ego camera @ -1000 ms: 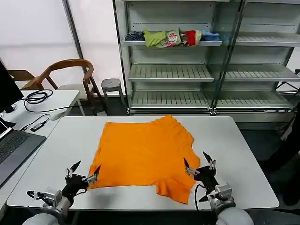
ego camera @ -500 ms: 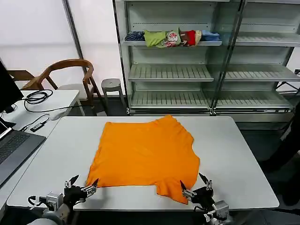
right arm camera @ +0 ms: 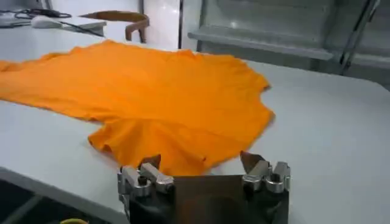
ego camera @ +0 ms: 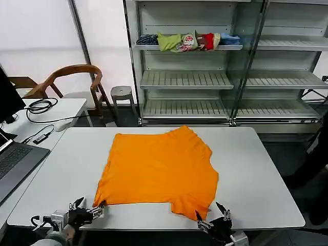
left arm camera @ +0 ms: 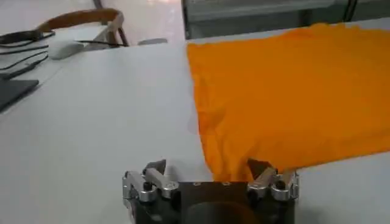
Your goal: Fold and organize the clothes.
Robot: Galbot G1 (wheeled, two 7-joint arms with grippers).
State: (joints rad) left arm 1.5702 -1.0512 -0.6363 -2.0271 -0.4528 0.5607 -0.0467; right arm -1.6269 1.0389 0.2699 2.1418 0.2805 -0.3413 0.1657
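The clothes, one bright orange T-shirt (ego camera: 159,171), lie spread flat on the white table (ego camera: 256,169), plain face up. My left gripper (ego camera: 88,206) is open at the table's near edge, just in front of the shirt's near left corner. In the left wrist view that corner of the shirt (left arm camera: 292,91) reaches between the fingers of the left gripper (left arm camera: 207,165). My right gripper (ego camera: 210,212) is open at the near edge, just before the shirt's near right sleeve. The right wrist view shows the shirt (right arm camera: 152,91) ahead of the empty right gripper (right arm camera: 200,160).
A metal shelf unit behind the table carries a multicoloured bundle of garments (ego camera: 187,41). To the left stand a wooden chair (ego camera: 72,77), a stool (ego camera: 122,93), a side table with cables (ego camera: 41,106) and a laptop (ego camera: 15,159). Bare table lies right of the shirt.
Both grippers have drawn back toward the table's near edge and sit lower in the head view. The shirt lies where it was.
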